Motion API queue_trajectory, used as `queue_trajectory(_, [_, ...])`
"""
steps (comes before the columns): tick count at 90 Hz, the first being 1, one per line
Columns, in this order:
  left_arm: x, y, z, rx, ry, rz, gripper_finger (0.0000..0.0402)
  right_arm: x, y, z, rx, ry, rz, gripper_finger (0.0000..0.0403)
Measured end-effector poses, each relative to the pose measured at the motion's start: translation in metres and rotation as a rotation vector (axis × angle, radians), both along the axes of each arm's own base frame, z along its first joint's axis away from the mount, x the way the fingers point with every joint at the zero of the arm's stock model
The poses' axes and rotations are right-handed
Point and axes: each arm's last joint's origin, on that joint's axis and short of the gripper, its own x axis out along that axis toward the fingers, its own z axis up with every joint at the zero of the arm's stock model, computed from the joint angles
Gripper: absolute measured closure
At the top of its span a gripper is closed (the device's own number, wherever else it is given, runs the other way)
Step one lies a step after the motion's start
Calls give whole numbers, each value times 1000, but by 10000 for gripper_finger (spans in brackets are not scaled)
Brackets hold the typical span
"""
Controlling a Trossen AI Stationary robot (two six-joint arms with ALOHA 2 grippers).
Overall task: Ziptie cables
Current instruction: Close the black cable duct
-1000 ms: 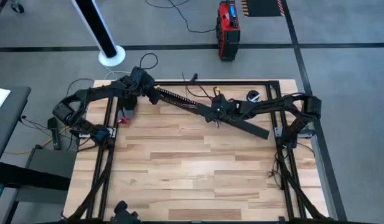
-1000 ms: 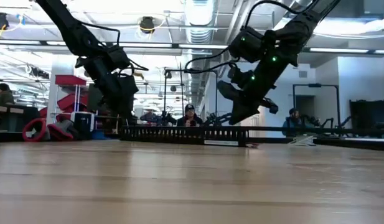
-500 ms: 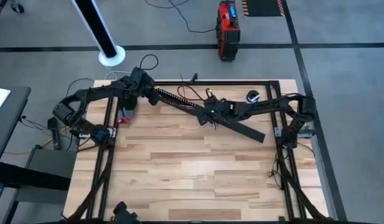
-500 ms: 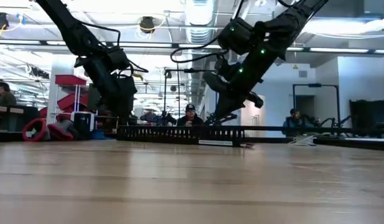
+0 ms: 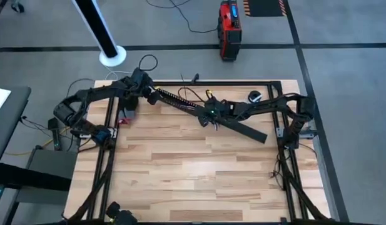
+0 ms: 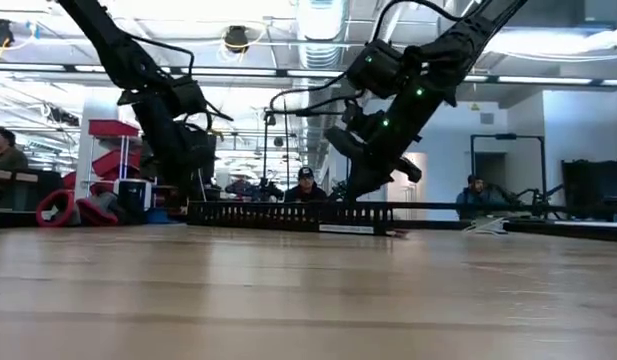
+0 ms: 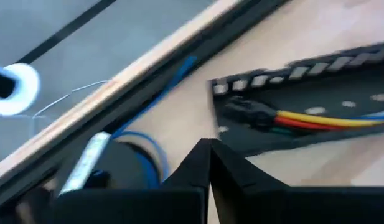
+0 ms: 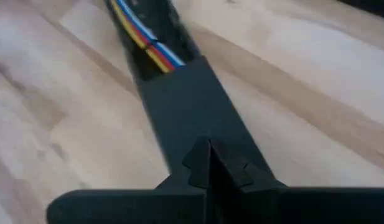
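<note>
A long black slotted channel (image 5: 180, 102) lies slantwise on the far half of the table. The cables (image 7: 316, 118), yellow, red and blue, lie inside it. A flat black strip (image 8: 192, 106) covers its right part, and the cables (image 8: 145, 37) show again beyond that strip's end. My left gripper (image 7: 208, 149) is shut beside the channel's far-left end (image 7: 226, 109). My right gripper (image 8: 208, 149) is shut over the strip near the channel's middle (image 5: 210, 115). My right gripper points its shut fingertips down at the flat strip's top face (image 8: 198, 134), close to the strip's cable-side end. Whether the tips touch the strip I cannot tell. My left gripper's shut tips stand close to the channel's end; whether they touch it I cannot tell.
Black frame rails (image 5: 108, 150) run along the table's left, right and far edges. A small red item (image 5: 124, 120) sits at the left rail and a round black object (image 5: 254, 96) at the far right. Bare wood fills the near half. People (image 6: 306, 185) show in the room behind.
My right gripper has moved along the channel toward the table's left edge, staying shut. The channel with its strip has slid a little toward the left too.
</note>
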Motion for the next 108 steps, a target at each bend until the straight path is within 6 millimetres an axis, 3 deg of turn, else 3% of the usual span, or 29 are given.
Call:
queue_trajectory(28, [-4,5,-4,-7,8,11,401,7,3,6,24,-27,40,403])
queue_trajectory(58, [4,15,-44,-127,22,-24,401,2,-9,3,58,0,29,403])
queue_trajectory(83, [6,16,-47,-132,22,-55,402,-1,-17,3,75,-8,26,403])
queue_trajectory(108, [6,17,-47,-126,16,-64,401,13,-31,-13,113,-1,59,403])
